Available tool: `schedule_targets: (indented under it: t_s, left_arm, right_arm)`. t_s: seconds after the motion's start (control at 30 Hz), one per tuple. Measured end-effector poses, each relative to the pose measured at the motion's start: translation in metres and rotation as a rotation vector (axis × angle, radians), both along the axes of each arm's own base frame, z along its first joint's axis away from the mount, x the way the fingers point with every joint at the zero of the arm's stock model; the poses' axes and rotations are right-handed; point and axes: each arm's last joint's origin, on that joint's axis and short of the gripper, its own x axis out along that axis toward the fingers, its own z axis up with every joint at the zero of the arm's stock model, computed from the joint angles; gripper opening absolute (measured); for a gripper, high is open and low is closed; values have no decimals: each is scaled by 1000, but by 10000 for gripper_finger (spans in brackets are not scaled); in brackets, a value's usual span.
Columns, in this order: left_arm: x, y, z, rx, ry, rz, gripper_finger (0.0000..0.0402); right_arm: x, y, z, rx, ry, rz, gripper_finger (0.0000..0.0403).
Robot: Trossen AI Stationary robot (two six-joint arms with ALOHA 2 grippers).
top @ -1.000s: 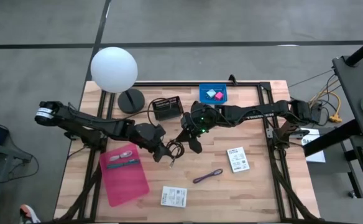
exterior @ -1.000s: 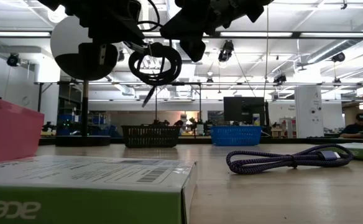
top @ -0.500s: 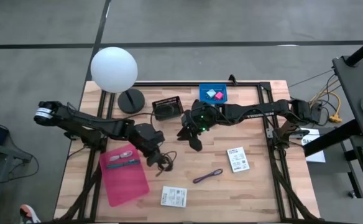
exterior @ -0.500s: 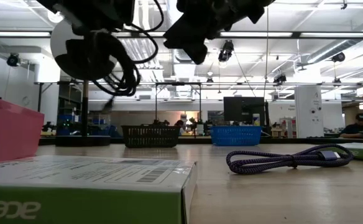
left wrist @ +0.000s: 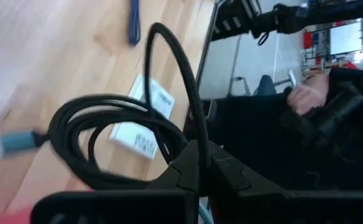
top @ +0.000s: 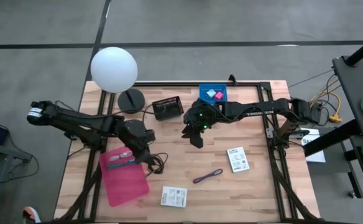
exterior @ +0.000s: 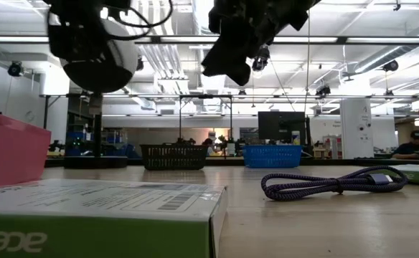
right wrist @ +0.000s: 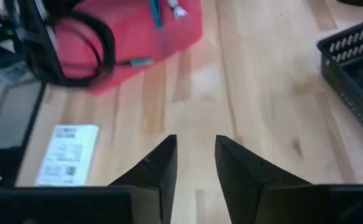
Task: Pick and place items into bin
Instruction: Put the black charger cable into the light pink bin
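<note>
Left tool (top: 145, 157) clamped on the black coiled cable (top: 156, 163), right beside the pink bin (top: 124, 173).

The coil hangs off the table, at the bin's right edge, so the left arm is much the nearer. The right tool (right wrist: 194, 163), fingers slightly apart and empty, hovers mid-table. Farther along the wooden table (top: 256, 186) lie a purple cable (top: 207, 176) and white packets (top: 174, 196); an open workshop lies beyond.

Teal cable lies in tray (top: 127, 183); cubes (top: 214, 95) in bin (top: 213, 88).
</note>
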Motion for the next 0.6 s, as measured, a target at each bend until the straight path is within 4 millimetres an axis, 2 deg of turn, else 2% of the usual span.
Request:
schedule_targets:
  t_s: [0.17,0.6]
  left_arm:
    - [-22,1,4,-1,79,0,0]
    - [-70,-9,-7,-27,508,33,0]
  right_arm:
    - [-3,-1,-3,-44,31,19,84]
    - [-5,-5,-6,-102,39,61,70]
